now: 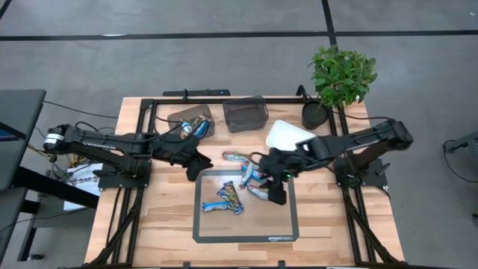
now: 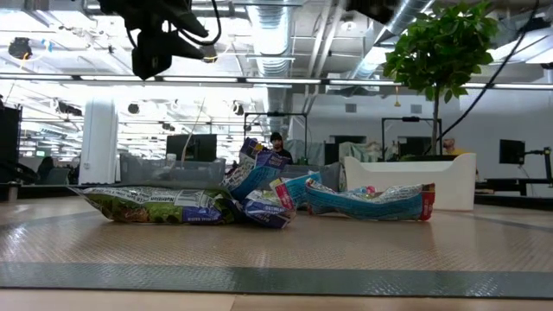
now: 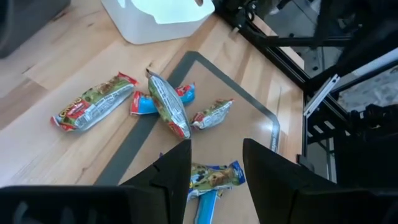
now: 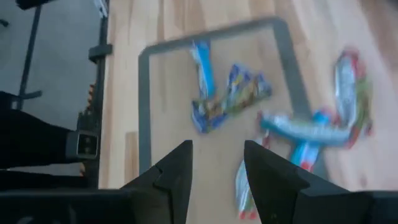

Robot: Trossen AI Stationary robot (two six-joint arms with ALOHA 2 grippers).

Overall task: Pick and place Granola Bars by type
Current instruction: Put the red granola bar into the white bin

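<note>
A wooden surface [image 1: 134, 217] carries a grey mat with a dark border [image 1: 246, 233], and most of the granola bars [image 1: 224, 196] lie loose on or near it. A small cluster of blue-wrapped bars sits toward the left middle of the mat, and another group lies at the middle of the mat's far edge, where several blue and silvery wrappers overlap. One bar with a red and green wrapper [image 1: 237, 156] rests on the bare wood just beyond the mat's far edge. The left gripper [image 1: 199, 166] hovers over the mat's far left corner, its two dark fingers [image 3: 174, 180] spread apart with nothing between them; past them the wrist camera sees bars scattered across the mat's edge. The right gripper [image 1: 275, 193] hangs above the right side of the mat, close to the second group of bars, and its fingers [image 4: 177, 171] are likewise parted and hold nothing. Farther back on the surface stand two dark translucent bins: the left bin [image 1: 191, 119] already holds a couple of blue bars, while the second bin [image 1: 245, 113] sits just beside it. A white tray [image 1: 287, 135] lies to the right of the bins, and a potted green plant [image 1: 341, 73] stands at the far right corner.
</note>
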